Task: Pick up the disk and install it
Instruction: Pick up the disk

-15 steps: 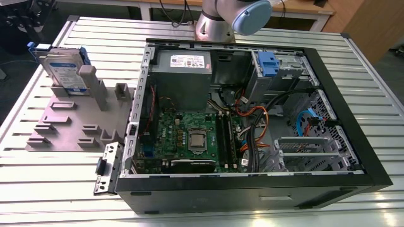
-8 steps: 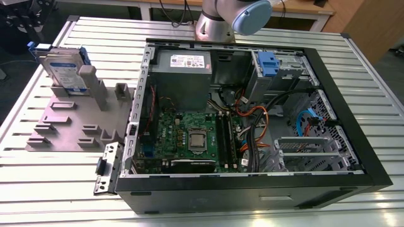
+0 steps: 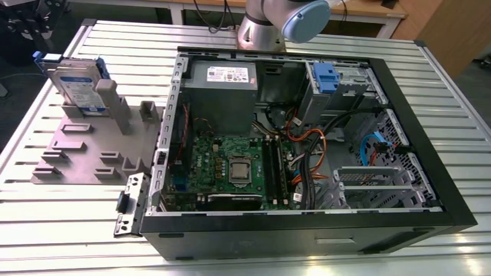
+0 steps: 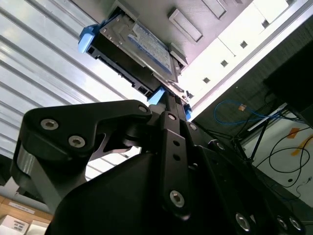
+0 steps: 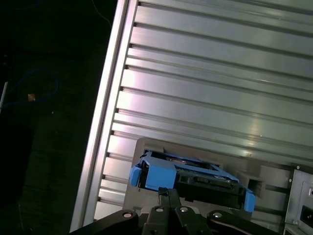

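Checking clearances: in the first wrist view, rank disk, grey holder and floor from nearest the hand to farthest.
1. disk, just past the hand.
2. holder, under the disk.
3. floor, beyond the table edge.

The exterior view looks down steeply from above one side of the bench (image 3: 77, 230). It stands far enough back to take in the whole open computer case (image 3: 307, 227), with the arm (image 3: 265, 26) at the far edge. Both wrist views sit close behind the gripper (image 4: 169, 98) (image 5: 168, 193) and face along it. Both wrist views share the disk (image 4: 142, 46) (image 5: 195, 178), its grey holder (image 4: 195, 19) (image 5: 146, 144) and the bench slats; the exterior view has these at the exterior view's left
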